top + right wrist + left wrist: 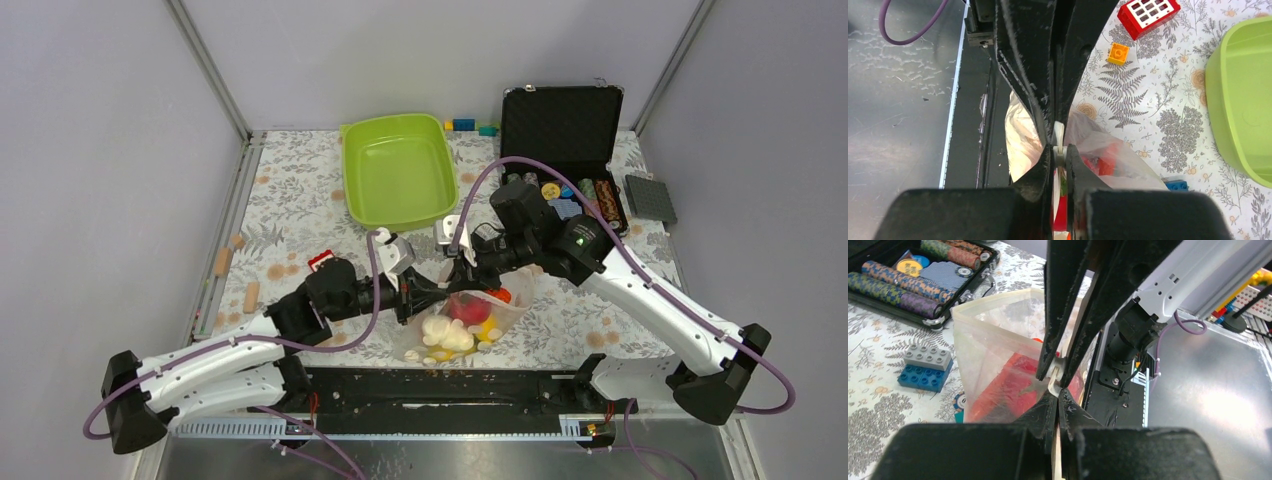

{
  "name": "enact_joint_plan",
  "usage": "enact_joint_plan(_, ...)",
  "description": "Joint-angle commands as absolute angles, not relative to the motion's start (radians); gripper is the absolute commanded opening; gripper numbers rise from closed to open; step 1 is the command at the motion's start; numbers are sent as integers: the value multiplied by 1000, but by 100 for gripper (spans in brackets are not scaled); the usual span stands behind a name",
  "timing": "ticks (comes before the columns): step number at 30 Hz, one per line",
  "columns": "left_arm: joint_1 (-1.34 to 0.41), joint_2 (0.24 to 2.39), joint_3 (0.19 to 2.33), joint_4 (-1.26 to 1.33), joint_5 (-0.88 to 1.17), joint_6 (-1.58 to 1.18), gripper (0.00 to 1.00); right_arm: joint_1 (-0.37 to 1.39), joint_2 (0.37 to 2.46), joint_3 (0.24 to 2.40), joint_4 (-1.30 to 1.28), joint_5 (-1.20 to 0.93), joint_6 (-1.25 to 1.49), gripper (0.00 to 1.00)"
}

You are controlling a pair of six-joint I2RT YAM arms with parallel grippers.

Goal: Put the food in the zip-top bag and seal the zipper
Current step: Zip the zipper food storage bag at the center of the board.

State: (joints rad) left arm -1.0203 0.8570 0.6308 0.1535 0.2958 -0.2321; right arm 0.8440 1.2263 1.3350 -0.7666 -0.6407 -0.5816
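Far middle of the worktop [300, 180]: one lime-green tray [397, 175]. To its right, one open black case [560, 125] with rolls of poker chips [908, 282]. One grey studded plate [650, 198] sits just right of the case. Three small blocks [465, 125] are lined up on the far edge between tray and case. Left side: three wooden pegs [251, 296] and one red window block [1148, 14], with one small orange block [1118, 52] near it. One grey block [928, 357] sits on a blue block [923, 379] between the case and the bag.

The zip-top bag [495, 318] is at the near middle, between my two arms. The food [468, 306] is inside it: a red piece, an orange-red one, white and yellow lumps. I can't get an exact count through the crinkled plastic.

My two hands crowd each other tip to tip over the bag mouth, and my right forearm crosses above the bag's far side.

My left hand [1058, 392] is clenched, pinching the pale strip of the zipper [1054, 376]. My right hand [1060, 150] is clamped on the same strip just beside it, with only the strip between its fingers [1075, 165]. Both grip the mouth edge. I can't tell how much of the seal is pressed closed.
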Motion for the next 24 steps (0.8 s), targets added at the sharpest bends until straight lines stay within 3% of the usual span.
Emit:
enact_joint_plan(1,-1023,752,615,199,106,-313,0,854,1225,1359,-786,-640,-605,0)
enact_joint_plan(13,-1022,535,497,66,-192,-408,0,852,1264,1375,-829,-532,-608,0)
enact_joint_plan(24,-1022,488,519,-147,-692,-544,0,851,1210,1304,-801,-412,-569,0)
